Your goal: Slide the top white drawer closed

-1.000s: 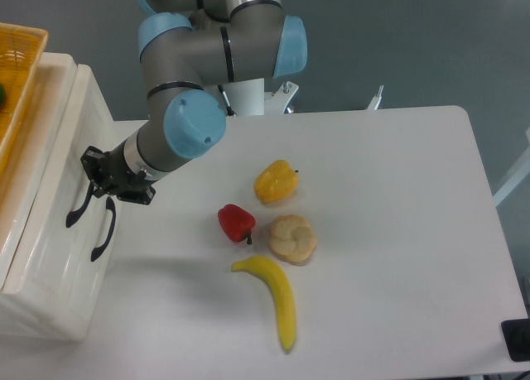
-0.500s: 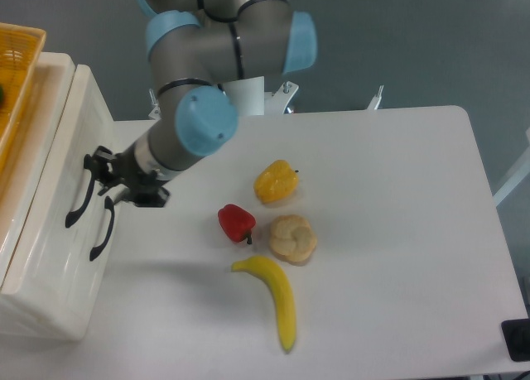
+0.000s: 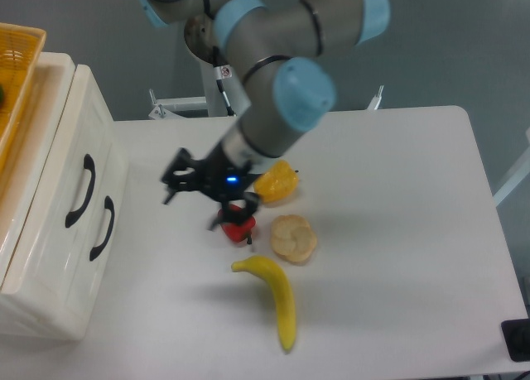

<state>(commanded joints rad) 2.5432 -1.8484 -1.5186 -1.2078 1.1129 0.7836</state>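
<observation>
The end effector (image 3: 178,184) has pulled well away from the drawer unit since a second ago: then it sat right at the black handles on the cabinet front, and half a second ago it was just starting to back off, whereas now it hangs over the table (image 3: 397,231) near the middle, apart from the cabinet and just left of the red pepper (image 3: 240,227). Its dark fingers are blurred by motion, but they are spread open; nothing appears to be held between them. The top white drawer (image 3: 79,140) sits at the left edge of the view, its front level with that of the lower drawer (image 3: 62,272) beneath it, with its curved black handle (image 3: 82,190) now fully uncovered. The arm's elbow and wrist joints have swung to the right and now loom over the yellow pepper (image 3: 277,182), partly covering it. The bread roll (image 3: 292,238) and the banana (image 3: 274,291) lie where they did before, near each other below the peppers. The yellow wicker basket (image 3: 16,90) rests on top of the cabinet, unchanged.
</observation>
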